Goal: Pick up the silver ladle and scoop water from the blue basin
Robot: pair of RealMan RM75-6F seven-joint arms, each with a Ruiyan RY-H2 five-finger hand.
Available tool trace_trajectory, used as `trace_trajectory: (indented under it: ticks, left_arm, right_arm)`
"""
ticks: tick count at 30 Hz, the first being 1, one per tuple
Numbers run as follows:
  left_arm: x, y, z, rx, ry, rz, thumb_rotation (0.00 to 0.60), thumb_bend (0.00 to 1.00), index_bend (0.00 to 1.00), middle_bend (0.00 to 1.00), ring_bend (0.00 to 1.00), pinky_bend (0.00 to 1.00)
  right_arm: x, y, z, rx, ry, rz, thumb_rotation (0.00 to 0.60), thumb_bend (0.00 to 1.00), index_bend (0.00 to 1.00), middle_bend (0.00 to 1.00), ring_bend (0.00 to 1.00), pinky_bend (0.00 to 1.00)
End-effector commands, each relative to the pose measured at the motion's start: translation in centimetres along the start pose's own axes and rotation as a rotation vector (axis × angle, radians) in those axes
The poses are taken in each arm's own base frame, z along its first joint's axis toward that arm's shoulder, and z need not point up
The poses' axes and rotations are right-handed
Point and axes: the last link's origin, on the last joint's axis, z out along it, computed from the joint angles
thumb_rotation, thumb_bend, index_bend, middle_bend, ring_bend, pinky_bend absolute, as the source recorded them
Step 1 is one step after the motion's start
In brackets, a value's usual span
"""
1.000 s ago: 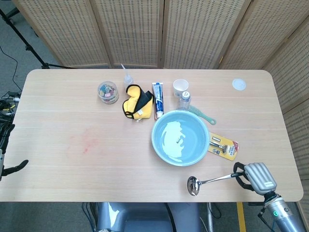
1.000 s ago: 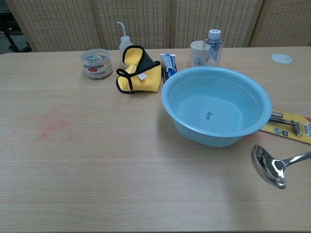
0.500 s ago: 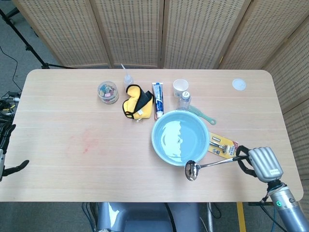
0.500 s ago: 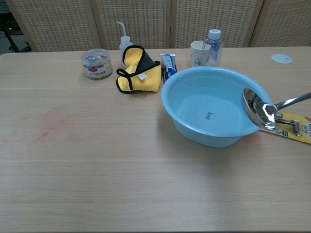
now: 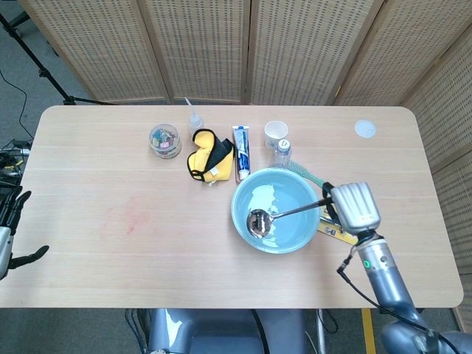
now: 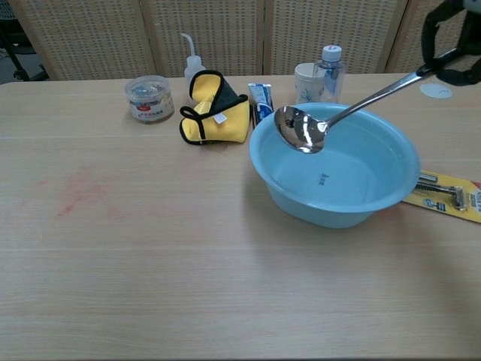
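My right hand grips the handle end of the silver ladle, just right of the blue basin. The ladle's bowl hangs in the air above the water over the basin's left half, with the handle slanting up to the right hand at the chest view's top right corner. Water lies in the basin's bottom. My left hand sits off the table's left edge, fingers apart, holding nothing.
Behind the basin stand a bottle, a white cup and a toothpaste box. A yellow cloth, a small jar and a squeeze bottle are further left. A packaged razor lies right of the basin.
My right hand has lifted the ladle from low beside the table's front edge and swung it left and up; its bowl moved from in front of the basin to over the water.
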Motion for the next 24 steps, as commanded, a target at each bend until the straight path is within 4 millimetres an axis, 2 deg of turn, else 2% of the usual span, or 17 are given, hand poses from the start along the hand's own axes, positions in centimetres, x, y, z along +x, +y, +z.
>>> trace_trajectory:
  ticks: [1, 7, 18, 24]
  left_arm:
    - [0.1, -0.1, 0.0, 0.003, 0.0, -0.005, 0.6, 0.0, 0.0, 0.0, 0.0, 0.06]
    - [0.1, -0.5, 0.2, 0.014, -0.003, -0.012, 0.6, 0.0, 0.0, 0.0, 0.0, 0.06]
    - [0.0, -0.7, 0.5, 0.026, -0.01, -0.015, 0.6, 0.0, 0.0, 0.0, 0.0, 0.06]
    - [-0.1, -0.6, 0.5, 0.024, -0.013, -0.017, 0.6, 0.0, 0.0, 0.0, 0.0, 0.06]
  right_arm:
    - [-0.5, -2.7, 3.6, -0.052, 0.009, -0.016, 0.6, 0.98, 0.8, 1.0, 0.92, 1.0]
    - [-1.7, -2.3, 5.3, -0.108, 0.006, -0.039, 0.6, 0.98, 0.8, 1.0, 0.92, 1.0]
    - [-3.1, -1.1, 5.7, -0.134, 0.005, -0.063, 0.6, 0.98, 0.8, 1.0, 0.92, 1.0]
    - [-4.9, -0.8, 6.6, -0.159, 0.085, -0.195, 0.6, 0.98, 0.8, 1.0, 0.92, 1.0]
